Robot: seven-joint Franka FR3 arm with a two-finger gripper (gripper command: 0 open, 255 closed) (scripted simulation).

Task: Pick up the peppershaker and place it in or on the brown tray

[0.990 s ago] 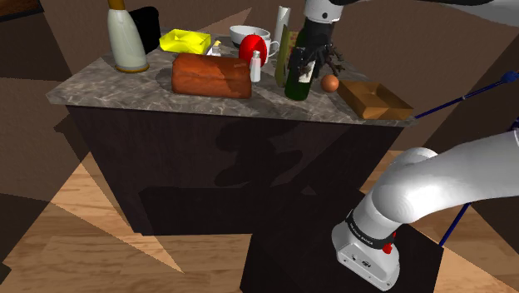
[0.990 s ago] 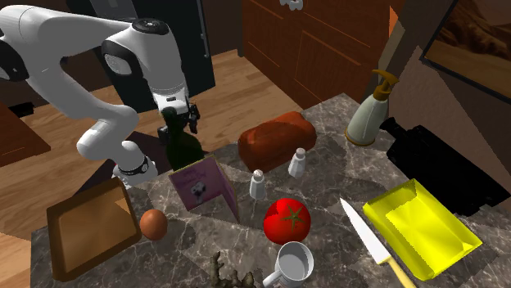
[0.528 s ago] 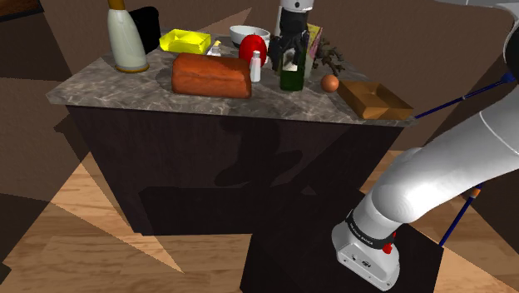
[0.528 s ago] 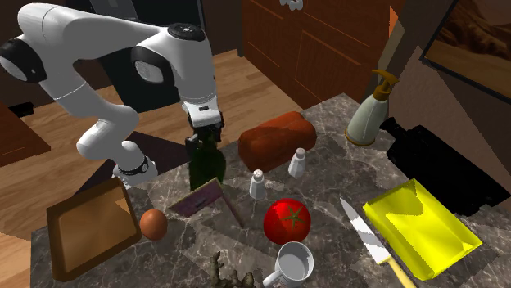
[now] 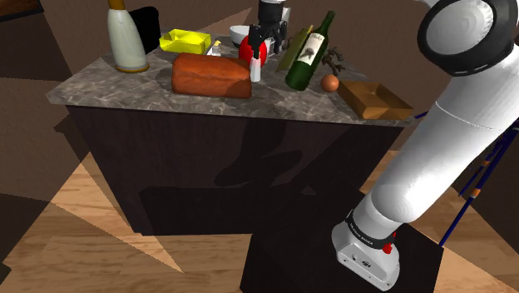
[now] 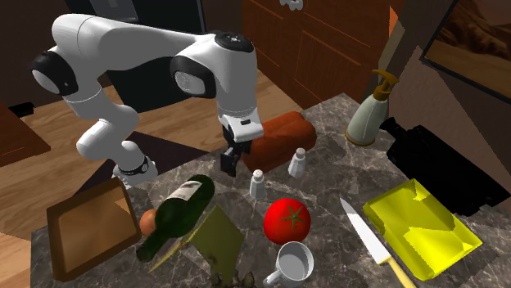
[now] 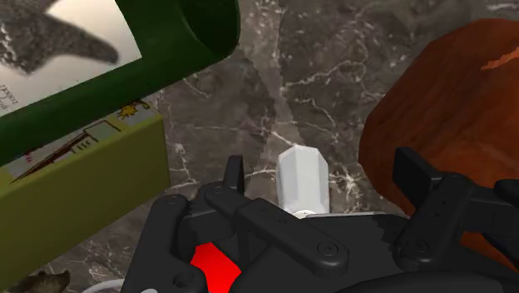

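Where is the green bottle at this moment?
In the second exterior view, the green bottle is tilted at the lower left of the counter, next to the egg and the yellow-green card, between the brown tray and the tomato.

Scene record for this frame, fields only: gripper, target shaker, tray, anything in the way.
gripper: black two-finger gripper, open, low over the marble tabletop
target: small white shaker, standing on the marble between the fingers, not visibly clasped
neighbour: reddish-brown bread loaf, right beside the gripper
tray: brown rectangular tray, at the table's corner, apart from the shaker
obstacle: dark green wine bottle, tilted, lying across an olive-green booklet, between gripper and tray
progress: shaker not yet lifted
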